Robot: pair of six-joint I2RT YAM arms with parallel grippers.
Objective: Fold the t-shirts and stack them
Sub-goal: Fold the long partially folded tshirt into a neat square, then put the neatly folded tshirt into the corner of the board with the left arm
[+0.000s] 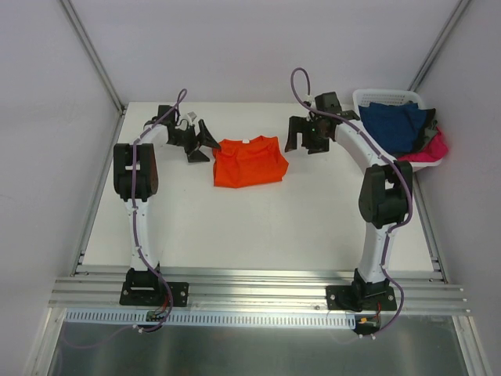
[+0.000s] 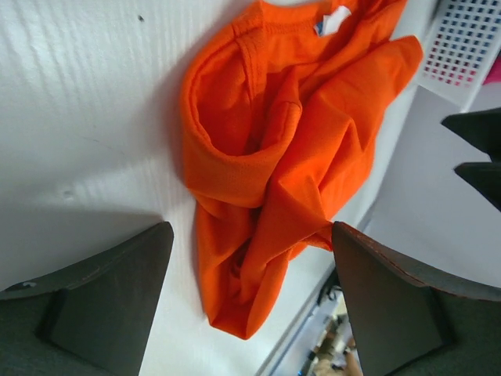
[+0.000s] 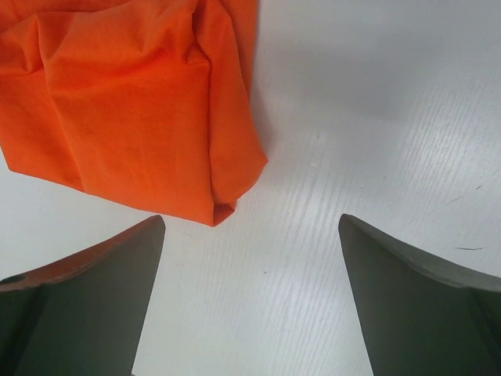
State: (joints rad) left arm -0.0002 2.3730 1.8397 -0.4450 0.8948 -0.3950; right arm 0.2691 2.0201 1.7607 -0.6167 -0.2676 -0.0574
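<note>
The orange t-shirt (image 1: 249,160) lies roughly folded on the table between my two grippers, collar toward the back. My left gripper (image 1: 205,143) is open and empty just left of it; in the left wrist view the shirt (image 2: 274,157) sits ahead of the spread jaws, its rumpled sleeve end between them. My right gripper (image 1: 300,135) is open and empty just right of the shirt; in the right wrist view a folded corner of the shirt (image 3: 141,102) lies ahead and left of the jaws. A navy t-shirt (image 1: 398,125) and a pink one (image 1: 432,150) are in the basket.
The white slotted basket (image 1: 368,97) stands at the table's back right corner, close behind my right arm. Its wall shows in the left wrist view (image 2: 466,47). Grey enclosure walls rise on three sides. A metal rail (image 1: 258,294) runs along the near edge.
</note>
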